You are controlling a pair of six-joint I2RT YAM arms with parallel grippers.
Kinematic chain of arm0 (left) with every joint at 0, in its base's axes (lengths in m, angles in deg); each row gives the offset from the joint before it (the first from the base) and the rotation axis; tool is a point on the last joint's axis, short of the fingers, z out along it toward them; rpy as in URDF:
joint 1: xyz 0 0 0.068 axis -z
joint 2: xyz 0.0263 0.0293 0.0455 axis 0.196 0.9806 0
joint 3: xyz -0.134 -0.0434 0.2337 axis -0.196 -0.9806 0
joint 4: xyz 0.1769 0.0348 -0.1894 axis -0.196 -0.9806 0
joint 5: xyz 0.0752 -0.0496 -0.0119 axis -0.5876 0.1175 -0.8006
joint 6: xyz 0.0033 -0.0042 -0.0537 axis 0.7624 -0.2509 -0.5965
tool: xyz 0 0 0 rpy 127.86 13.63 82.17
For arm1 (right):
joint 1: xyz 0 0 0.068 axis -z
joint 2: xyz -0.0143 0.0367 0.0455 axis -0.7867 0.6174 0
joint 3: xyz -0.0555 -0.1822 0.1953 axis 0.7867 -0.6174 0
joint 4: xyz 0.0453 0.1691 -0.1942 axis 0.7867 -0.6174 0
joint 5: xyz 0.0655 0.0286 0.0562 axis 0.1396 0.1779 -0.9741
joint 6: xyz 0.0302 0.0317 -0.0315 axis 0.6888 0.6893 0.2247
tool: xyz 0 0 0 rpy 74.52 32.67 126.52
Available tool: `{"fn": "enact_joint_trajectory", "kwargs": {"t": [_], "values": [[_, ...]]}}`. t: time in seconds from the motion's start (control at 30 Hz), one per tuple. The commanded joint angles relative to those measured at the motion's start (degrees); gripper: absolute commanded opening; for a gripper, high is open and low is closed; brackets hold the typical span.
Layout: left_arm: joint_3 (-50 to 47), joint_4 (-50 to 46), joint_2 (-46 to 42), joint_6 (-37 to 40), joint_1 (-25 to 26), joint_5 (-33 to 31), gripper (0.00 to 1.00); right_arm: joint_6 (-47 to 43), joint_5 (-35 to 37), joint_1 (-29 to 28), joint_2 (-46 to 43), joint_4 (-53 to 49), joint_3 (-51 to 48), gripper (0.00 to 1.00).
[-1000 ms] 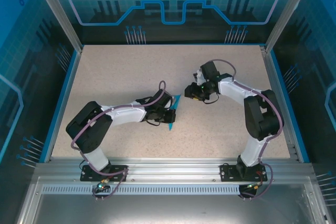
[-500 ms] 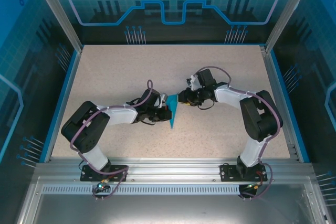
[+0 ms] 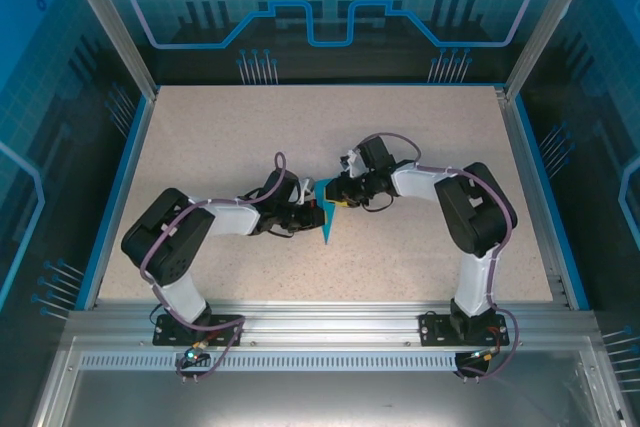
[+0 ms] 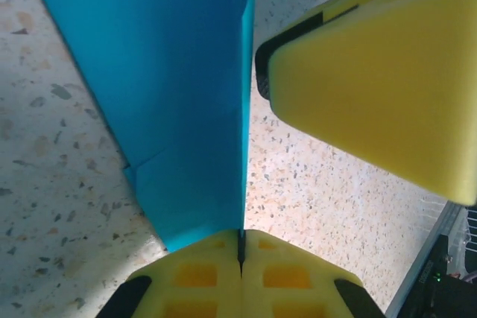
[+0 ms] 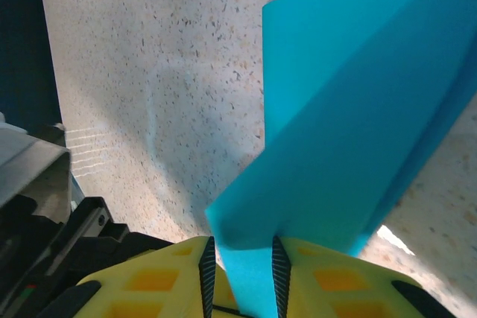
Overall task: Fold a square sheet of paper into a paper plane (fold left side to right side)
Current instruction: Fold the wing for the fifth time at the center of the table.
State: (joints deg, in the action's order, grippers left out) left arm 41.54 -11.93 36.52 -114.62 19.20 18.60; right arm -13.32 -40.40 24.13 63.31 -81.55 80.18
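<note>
Left end effector (image 4: 240, 240) clenched on the feather-light, floppy sheet of paper (image 4: 186, 109), right end effector (image 5: 238, 258) slightly parted around its edge, so I reckon I should pinch the stiffer crease, gently.

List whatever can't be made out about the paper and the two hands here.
Top view: the paper is too small to show its creases.
Left wrist view: the top edge cuts off the paper's far end; the left hand is shut on the near end.
Right wrist view: the paper fills the gap of the right hand, hiding whether it grips.
</note>
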Motion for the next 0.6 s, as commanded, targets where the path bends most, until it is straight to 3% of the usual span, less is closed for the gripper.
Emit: {"fn": "enact_joint_trajectory", "kwargs": {"t": [0.0, 0.2, 0.57], "values": [[-0.71, 1.80, 1.50, -0.33, -0.81, 1.43, 0.01, 0.87, -1.11, -1.29, 1.96, 0.58, 2.27, 0.29], [-0.83, 2.09, 2.63, -0.50, -1.23, 1.30, 0.03, 0.08, 0.62, -1.80, 3.95, -1.65, 3.94, 0.29], [-0.76, -3.48, 0.04, 2.18, -1.41, -1.02, 0.14, -1.08, 3.46, -1.95, 6.68, -6.38, 6.32, 0.28]]}}
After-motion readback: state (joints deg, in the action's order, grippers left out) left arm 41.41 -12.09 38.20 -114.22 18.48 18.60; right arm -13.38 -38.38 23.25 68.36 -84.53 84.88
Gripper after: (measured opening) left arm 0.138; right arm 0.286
